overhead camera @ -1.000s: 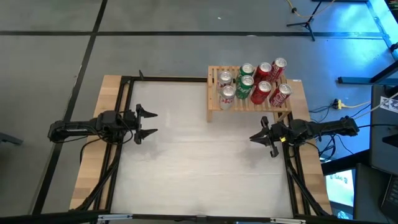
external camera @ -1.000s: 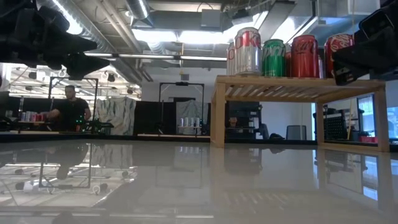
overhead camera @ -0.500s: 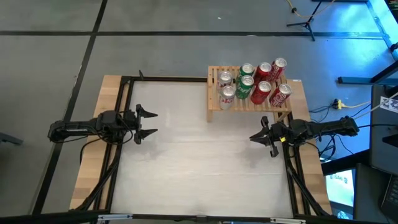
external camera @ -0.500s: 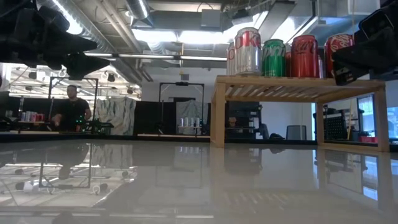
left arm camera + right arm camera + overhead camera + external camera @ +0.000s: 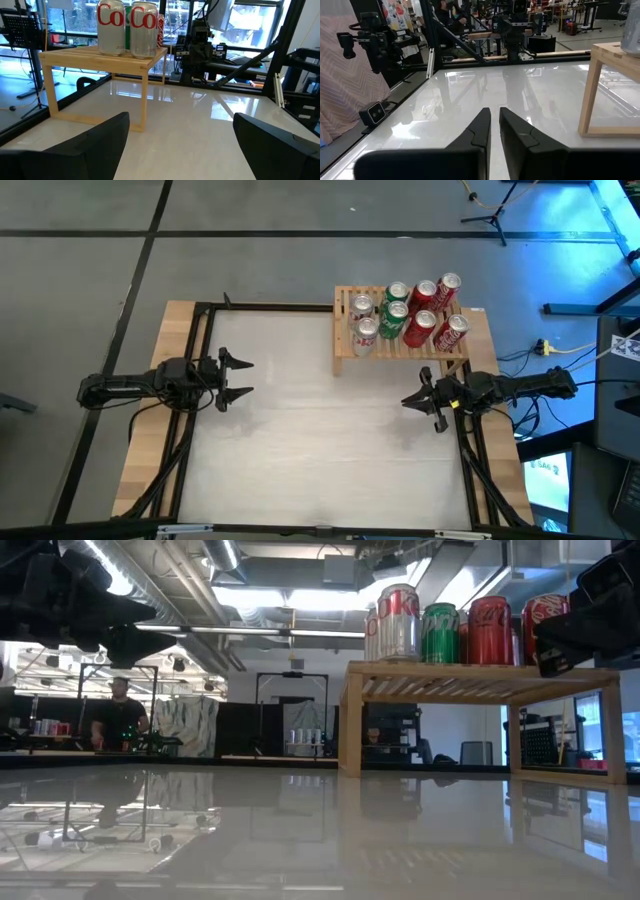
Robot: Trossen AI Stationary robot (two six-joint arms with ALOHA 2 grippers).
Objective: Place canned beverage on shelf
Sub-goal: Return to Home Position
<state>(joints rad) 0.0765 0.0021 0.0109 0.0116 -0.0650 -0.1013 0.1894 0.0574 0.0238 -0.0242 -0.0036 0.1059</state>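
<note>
Cans (image 5: 391, 320) all sat on shelf (image 5: 398, 348), upper right of high view. Left gripper (image 5: 248, 377) spread wide, empty, mid-left. Right gripper (image 5: 404, 402) pinched near-closed, empty, just below shelf. Risk: a right arm swing clips the shelf leg and topples cans.

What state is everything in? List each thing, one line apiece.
Shelf: standing level, eight cans on top.
Silver cans: upright on shelf.
Green cans: upright on shelf.
Red cans: upright on shelf.
Left gripper: open, empty, away from shelf.
Right gripper: shut, empty, near shelf.
</note>
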